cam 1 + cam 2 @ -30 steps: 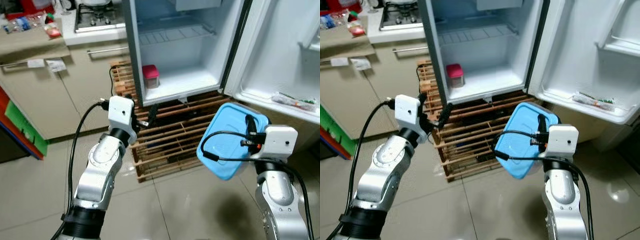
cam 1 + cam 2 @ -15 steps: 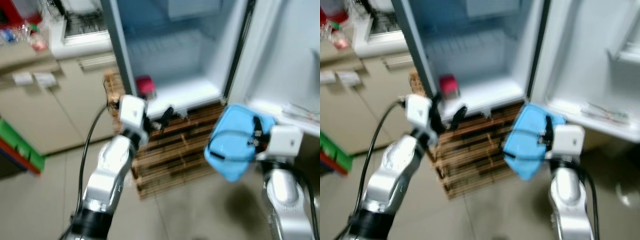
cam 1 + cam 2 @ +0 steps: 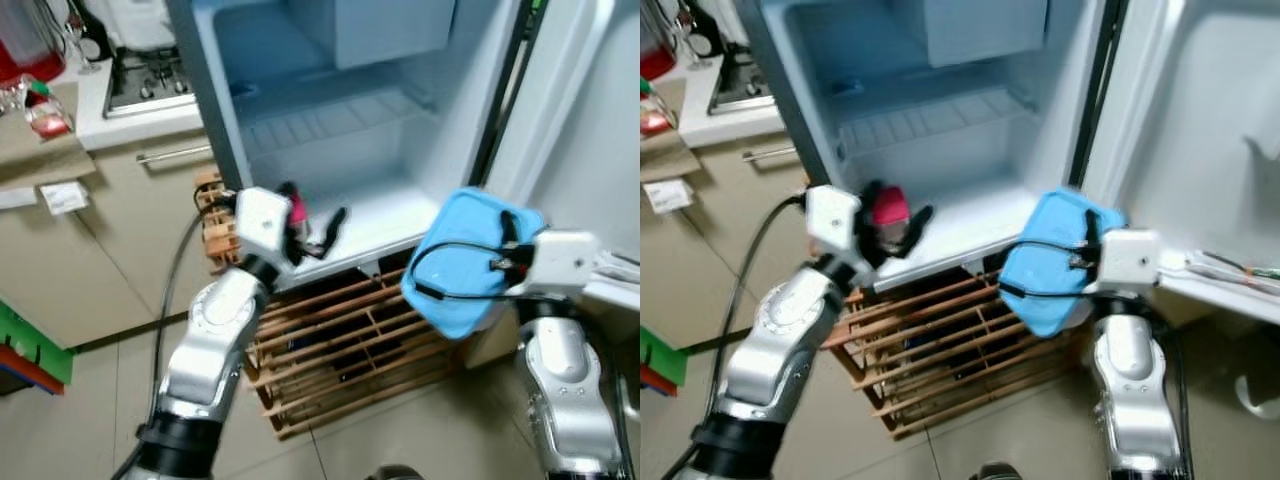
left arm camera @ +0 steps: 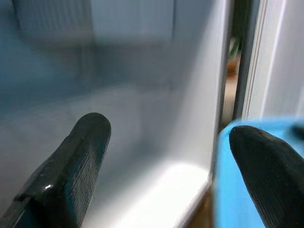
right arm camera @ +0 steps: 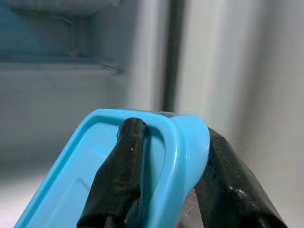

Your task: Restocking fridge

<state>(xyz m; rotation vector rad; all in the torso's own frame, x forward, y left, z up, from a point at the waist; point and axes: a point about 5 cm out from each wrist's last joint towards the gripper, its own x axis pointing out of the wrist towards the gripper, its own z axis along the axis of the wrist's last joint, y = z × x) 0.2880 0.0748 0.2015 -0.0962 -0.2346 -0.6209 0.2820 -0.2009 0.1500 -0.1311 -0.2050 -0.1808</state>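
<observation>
Head views – fridge: the open fridge (image 3: 330, 130) stands ahead, its white door (image 3: 1210, 150) swung out to the right; a wire shelf (image 3: 330, 120) and a pale drawer (image 3: 390, 30) sit above the bare white floor of the lower compartment.
Head views – containers: a small pink-lidded container (image 3: 890, 207) stands at the near left of the fridge floor, contents not discernible; a blue-lidded container (image 3: 470, 262) is held tilted in front of the fridge's near right corner, just outside it.
Head views – left gripper: the left gripper (image 3: 315, 218), fingers spread apart and holding nothing, reaches to the fridge's front edge beside the pink-lidded container.
Head views – right gripper: the right gripper (image 3: 1092, 232) clamps the blue-lidded container's right edge.
Head views – door shelf: thin packets (image 3: 1240, 268) lie in the door's lower bin, too small to identify.
Head views – room: a slatted wooden pallet (image 3: 350, 340) lies under the fridge on a beige tiled floor (image 3: 90, 410); to the left, beige cabinets (image 3: 120, 230) carry a gas hob (image 3: 150, 78) and paper labels (image 3: 65, 196), writing unreadable.
Left wrist view: two black fingers (image 4: 76, 156) stand wide apart before the fridge's white interior, the blue lid (image 4: 237, 175) showing at one edge.
Right wrist view: black fingers (image 5: 118, 175) pinch the blue lid's (image 5: 156, 156) rim from both sides, with the fridge's interior and door seam beyond.
</observation>
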